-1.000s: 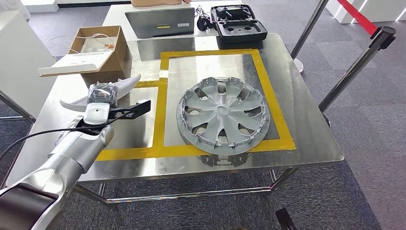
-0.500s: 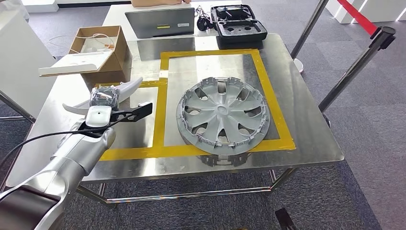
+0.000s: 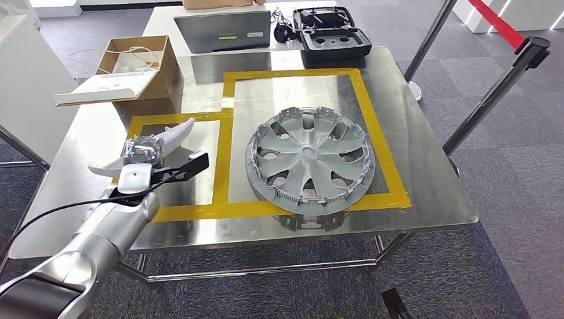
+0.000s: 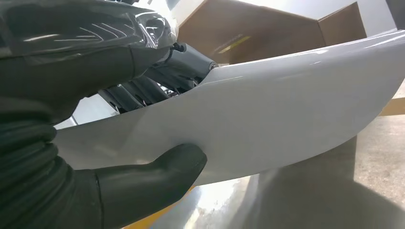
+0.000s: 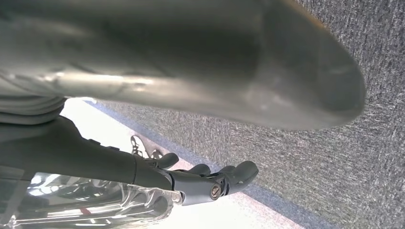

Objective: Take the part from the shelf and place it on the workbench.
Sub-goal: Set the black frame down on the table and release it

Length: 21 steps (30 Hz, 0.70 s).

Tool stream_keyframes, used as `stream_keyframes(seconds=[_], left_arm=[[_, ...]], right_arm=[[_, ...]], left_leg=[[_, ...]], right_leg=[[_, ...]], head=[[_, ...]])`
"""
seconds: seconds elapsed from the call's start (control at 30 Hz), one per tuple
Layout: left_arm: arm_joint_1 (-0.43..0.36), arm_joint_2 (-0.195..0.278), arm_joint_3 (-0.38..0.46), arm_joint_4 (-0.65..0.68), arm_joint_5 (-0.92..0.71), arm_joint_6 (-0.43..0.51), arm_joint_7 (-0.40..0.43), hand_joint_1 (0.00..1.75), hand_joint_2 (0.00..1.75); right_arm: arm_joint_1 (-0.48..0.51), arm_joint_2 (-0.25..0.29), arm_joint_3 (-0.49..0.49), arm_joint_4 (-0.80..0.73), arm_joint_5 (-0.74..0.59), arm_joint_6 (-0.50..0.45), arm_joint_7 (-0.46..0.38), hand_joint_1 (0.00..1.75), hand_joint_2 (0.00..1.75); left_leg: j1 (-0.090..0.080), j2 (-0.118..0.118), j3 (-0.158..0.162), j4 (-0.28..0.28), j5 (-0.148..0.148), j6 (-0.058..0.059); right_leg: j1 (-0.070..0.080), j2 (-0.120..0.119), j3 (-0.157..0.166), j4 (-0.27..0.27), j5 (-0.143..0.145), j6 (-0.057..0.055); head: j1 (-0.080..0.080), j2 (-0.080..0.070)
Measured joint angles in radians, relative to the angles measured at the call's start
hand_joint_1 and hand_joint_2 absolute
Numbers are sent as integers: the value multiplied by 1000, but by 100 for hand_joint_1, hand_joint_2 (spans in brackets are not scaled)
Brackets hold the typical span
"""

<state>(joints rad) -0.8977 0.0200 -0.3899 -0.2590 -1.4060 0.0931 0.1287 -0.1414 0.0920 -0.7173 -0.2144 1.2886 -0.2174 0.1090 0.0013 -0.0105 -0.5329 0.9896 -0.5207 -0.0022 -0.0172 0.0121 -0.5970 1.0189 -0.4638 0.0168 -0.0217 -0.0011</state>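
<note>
The part (image 3: 175,129) is a long, curved white plastic piece. My left hand (image 3: 141,152) grips it near its middle, low over the small yellow-taped square (image 3: 223,159) on the left of the steel workbench (image 3: 432,173). In the left wrist view the thumb (image 4: 157,174) presses the part (image 4: 296,114) from one side and the fingers (image 4: 143,90) wrap the other, with the table surface close beneath. Whether the part touches the table I cannot tell. My right hand (image 5: 205,181) hangs over grey carpet, its fingers loosely bent and holding nothing.
A silver wheel cover (image 3: 309,161) lies in the large taped rectangle to the right. A cardboard box (image 3: 143,73) with a white panel stands at the back left. Behind are a grey laptop (image 3: 223,30) and a black case (image 3: 331,34). Barrier posts (image 3: 495,93) stand to the right.
My left hand has drawn the part toward the near edge and lowered it over the small taped square. The wheel cover and box have not moved.
</note>
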Motion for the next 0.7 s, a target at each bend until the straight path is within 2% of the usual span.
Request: stream_keyframes(seconds=[0.2,0.43,0.7], left_arm=[[14,1,9,0,2,10,1,175,175],[50,1,28,0,10,81,-9,175,175],[79,-5,33,0,5,86,-27,175,175]], right_arm=[[0,0,3,0,2,0,0,0,0],[0,0,5,0,10,0,2,0,0],[-6,1,11,0,18,4,6,0,0]], left_leg=[[0,0,0,0,0,0],[0,0,0,0,0,0],[0,0,0,0,0,0]], right_leg=[[0,0,0,0,0,0],[0,0,0,0,0,0],[0,0,0,0,0,0]], head=[[0,0],[0,0],[0,0]])
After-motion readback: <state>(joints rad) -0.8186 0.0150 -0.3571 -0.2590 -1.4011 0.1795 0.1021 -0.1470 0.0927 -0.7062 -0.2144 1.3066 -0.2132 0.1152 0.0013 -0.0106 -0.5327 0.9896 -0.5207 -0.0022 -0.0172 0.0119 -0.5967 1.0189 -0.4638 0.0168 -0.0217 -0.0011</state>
